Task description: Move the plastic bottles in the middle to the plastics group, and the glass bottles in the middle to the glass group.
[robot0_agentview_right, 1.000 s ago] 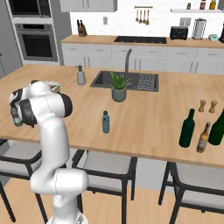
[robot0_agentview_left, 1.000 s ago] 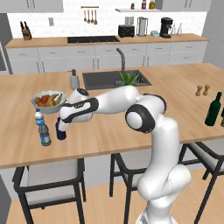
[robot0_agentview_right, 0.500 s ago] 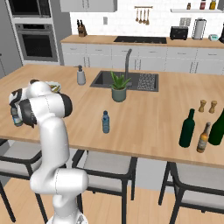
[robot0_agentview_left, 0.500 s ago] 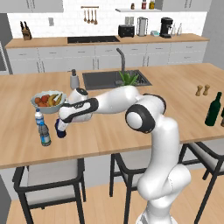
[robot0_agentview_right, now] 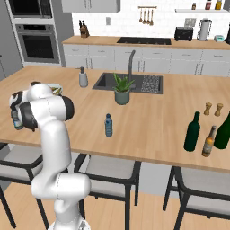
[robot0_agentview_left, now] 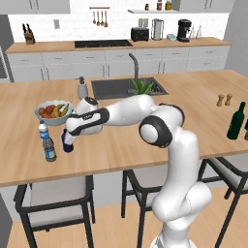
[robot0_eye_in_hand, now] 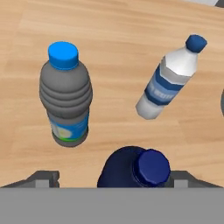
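Note:
The squat navy plastic bottle [robot0_eye_in_hand: 131, 173] stands upright on the wooden counter [robot0_agentview_left: 145, 145], between the wide-apart fingertips of my open gripper [robot0_eye_in_hand: 116, 180]. In the left base view the gripper [robot0_agentview_left: 69, 138] hangs over this navy bottle [robot0_agentview_left: 66, 145] near the counter's left end. Just beyond stands the plastics group: a greyish bottle [robot0_eye_in_hand: 65, 98] and a clear, blue-labelled water bottle [robot0_eye_in_hand: 170, 83]. The slim pale-blue plastic bottle [robot0_agentview_right: 108, 125] stands mid-counter. The tall green glass bottle [robot0_agentview_right: 192, 132] is at the right, near the glass group [robot0_agentview_right: 223, 130].
A fruit bowl [robot0_agentview_left: 53, 111] sits right behind the plastics group. A soap dispenser [robot0_agentview_left: 82, 88], a sink and a potted plant [robot0_agentview_right: 121, 90] lie further back. Salt and pepper shakers [robot0_agentview_right: 213, 109] stand at the far right. Stools line the counter's near edge.
The jaws have spread apart and let go of the navy bottle, which stands on the counter beside the plastics group. The arm has hardly moved.

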Robot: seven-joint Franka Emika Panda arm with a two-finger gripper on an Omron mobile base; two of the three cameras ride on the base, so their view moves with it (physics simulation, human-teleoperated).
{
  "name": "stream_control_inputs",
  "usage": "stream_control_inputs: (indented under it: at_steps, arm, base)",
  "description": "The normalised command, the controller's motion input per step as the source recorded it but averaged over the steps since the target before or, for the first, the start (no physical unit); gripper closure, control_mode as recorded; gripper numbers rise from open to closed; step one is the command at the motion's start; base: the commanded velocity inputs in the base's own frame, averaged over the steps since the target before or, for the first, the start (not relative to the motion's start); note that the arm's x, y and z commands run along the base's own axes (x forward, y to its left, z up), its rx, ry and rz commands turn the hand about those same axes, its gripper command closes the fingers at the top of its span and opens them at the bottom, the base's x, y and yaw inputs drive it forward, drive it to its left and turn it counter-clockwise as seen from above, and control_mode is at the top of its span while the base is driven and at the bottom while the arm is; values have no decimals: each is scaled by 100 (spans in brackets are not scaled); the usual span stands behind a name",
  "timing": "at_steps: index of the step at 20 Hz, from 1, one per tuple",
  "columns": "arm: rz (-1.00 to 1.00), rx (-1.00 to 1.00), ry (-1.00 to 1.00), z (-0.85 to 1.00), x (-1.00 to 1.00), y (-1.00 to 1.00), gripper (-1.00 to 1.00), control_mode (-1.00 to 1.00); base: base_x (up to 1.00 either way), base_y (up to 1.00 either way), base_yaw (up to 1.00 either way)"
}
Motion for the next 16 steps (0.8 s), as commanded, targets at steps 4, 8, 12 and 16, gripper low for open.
stream_control_inputs:
  at_steps: [4, 8, 12, 16]
  arm:
    - [0, 2, 0, 29, 0, -23, -100, -100]
    - [0, 9, 0, 55, 0, -28, -100, -100]
    - [-1, 6, 0, 40, -16, -32, -100, -100]
    - [-8, 0, 0, 1, -51, -48, -100, -100]
  base:
    - [0, 0, 0]
    - [0, 0, 0]
    - [0, 0, 0]
    - [0, 0, 0]
